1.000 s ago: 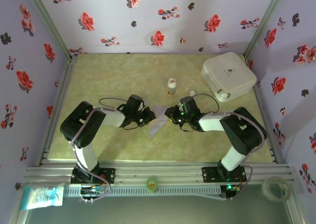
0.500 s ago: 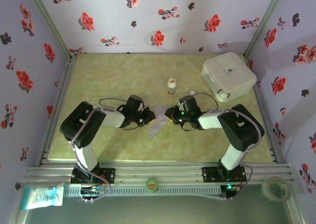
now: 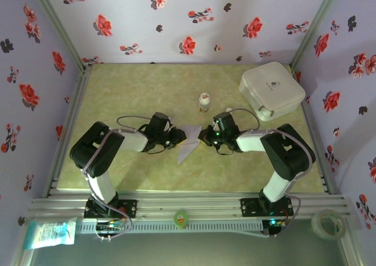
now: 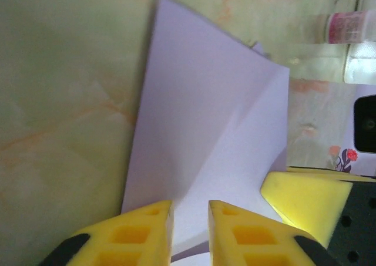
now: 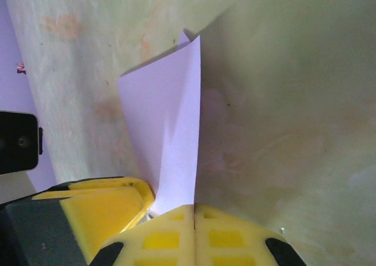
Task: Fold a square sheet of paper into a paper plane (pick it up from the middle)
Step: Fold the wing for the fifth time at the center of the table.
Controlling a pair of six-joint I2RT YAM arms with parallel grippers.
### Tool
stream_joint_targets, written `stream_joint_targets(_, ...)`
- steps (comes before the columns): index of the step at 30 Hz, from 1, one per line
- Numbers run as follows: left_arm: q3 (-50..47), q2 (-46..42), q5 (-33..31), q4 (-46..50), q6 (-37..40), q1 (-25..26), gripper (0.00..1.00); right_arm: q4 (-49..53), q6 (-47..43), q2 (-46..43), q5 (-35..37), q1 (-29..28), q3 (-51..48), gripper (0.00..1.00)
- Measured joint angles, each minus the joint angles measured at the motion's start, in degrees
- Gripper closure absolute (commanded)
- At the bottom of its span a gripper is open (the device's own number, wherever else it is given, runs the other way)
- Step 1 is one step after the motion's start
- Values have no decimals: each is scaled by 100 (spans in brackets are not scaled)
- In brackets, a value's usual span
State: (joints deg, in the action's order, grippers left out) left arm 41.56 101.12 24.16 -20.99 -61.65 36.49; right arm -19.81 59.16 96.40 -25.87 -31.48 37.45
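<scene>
Pale lilac paper [image 3: 189, 144], creased, pointed

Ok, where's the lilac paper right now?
In the top view the folded lilac paper is mid-table, between the left claw and the right claw, which pinches its edge. It is just on the near side of the small white bottle.
</scene>
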Motion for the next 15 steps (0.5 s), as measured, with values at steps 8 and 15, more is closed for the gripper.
stream_joint_targets(8, -26, -1034, -649, 682, 975, 286, 60, 52, 623, -286, 398, -118, 0, 95)
stream_joint_targets(15, 315, -1410, -1899, 2079, 2258, 1202, 55, 352, 1051, -289, 817, -463, 105, 94)
